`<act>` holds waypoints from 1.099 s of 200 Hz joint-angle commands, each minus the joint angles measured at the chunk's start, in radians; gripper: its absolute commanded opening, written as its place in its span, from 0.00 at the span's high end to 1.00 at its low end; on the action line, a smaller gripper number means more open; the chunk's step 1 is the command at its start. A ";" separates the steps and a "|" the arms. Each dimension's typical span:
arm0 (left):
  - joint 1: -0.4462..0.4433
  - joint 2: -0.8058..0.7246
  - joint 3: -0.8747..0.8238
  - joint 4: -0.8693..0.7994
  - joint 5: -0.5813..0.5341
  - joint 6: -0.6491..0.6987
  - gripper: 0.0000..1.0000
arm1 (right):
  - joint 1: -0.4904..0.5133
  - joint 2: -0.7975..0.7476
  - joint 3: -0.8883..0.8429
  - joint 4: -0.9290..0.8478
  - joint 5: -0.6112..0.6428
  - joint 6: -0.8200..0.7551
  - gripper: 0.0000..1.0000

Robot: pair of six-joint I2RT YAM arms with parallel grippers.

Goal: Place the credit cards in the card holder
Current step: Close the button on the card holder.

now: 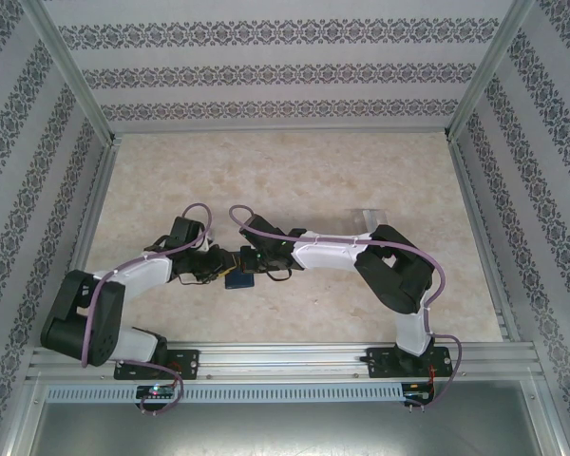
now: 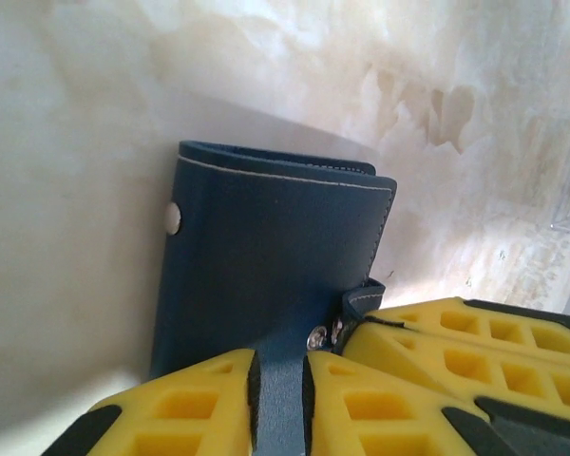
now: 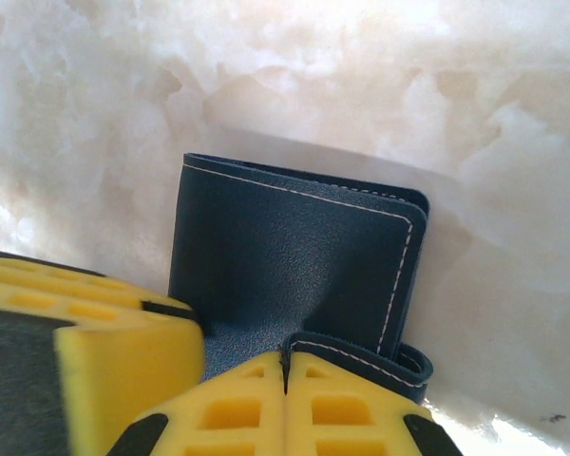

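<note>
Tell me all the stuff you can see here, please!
card holder: one, dark navy blue with pale stitching, over the middle of the table, held by the right arm
clear plastic piece: one, see-through, on the table beyond the right arm
table: one, beige marble pattern, under everything
walls: three, white with dark patterned stripes, around the table
rail: one, silver metal, along the near edge
left arm: one, black and white, reaching in from the left
right arm: one, black and white, reaching in from the right
left end effector: one, yellow fingers, partly open at the holder's edge
right end effector: one, yellow fingers, pinching the holder's tab
</note>
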 commanded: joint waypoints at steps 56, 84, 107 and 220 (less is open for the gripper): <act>0.009 -0.046 -0.027 -0.087 -0.117 0.047 0.79 | -0.004 0.032 0.061 -0.066 -0.031 -0.022 1.00; 0.009 -0.024 -0.036 -0.060 -0.102 0.041 0.79 | -0.003 0.032 0.059 -0.070 -0.032 -0.017 1.00; 0.010 -0.012 -0.040 -0.039 -0.097 0.038 0.79 | -0.001 0.036 0.064 -0.087 -0.019 -0.025 1.00; 0.009 0.032 -0.045 0.006 -0.065 0.024 0.83 | 0.007 0.086 0.109 -0.123 -0.051 -0.036 1.00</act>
